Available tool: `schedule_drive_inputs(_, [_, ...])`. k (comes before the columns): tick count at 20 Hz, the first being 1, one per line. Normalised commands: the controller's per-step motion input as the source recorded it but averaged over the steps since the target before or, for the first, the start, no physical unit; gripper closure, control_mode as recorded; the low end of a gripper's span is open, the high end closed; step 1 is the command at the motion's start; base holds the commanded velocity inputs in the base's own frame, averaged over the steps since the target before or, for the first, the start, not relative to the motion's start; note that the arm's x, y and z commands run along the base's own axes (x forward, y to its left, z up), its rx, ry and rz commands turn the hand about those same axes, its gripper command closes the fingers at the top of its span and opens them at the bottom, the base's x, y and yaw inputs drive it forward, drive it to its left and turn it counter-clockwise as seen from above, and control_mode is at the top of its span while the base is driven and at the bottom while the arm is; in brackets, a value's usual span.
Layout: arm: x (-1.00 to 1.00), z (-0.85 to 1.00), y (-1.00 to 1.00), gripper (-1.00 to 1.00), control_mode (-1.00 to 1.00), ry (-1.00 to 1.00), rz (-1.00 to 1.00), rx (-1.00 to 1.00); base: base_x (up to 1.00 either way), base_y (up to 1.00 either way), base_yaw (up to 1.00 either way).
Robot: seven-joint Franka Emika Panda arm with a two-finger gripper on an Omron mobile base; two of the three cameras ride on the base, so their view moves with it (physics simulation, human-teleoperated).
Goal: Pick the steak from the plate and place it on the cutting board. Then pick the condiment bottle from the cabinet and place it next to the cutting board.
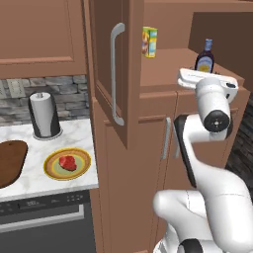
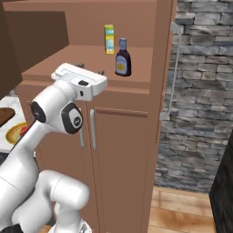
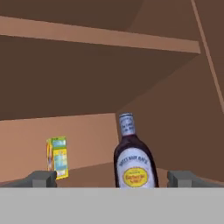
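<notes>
Pincer (image 3: 111,178) released, fingertips spread wide at the lower edge of the hand view, facing the condiment bottle (image 3: 134,158) upright on the cabinet (image 1: 148,163) shelf, right of centre. The steak (image 1: 67,162) lies on the plate (image 1: 51,172) at lower left of the left base view, not on the cutting board (image 1: 10,160). Risks: grasping the bottle first would skip the steak step; a fingertip could tip the narrow-necked bottle or nudge the yellow box (image 3: 57,157). The board is cut off at the frame edge; the bottle's base is hidden.
</notes>
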Motion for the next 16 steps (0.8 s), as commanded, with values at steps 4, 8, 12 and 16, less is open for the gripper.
schedule_drive_inputs(4, [0.00,0.20,0.00,-1.00,-1.00,-0.12,0.00,0.00,0.00,0.00,0.00])
schedule_drive_inputs(8, [-0.03,0.16,0.00,-1.00,-1.00,-0.09,0.00,0.00,0.00,0.00,0.00])
schedule_drive_inputs(12, [-0.10,0.10,0.00,-1.00,-1.00,-0.05,0.00,0.00,0.00,0.00,0.00])
schedule_drive_inputs(16, [-0.14,0.09,0.00,-1.00,-1.00,-0.04,0.00,0.00,0.00,0.00,0.00])
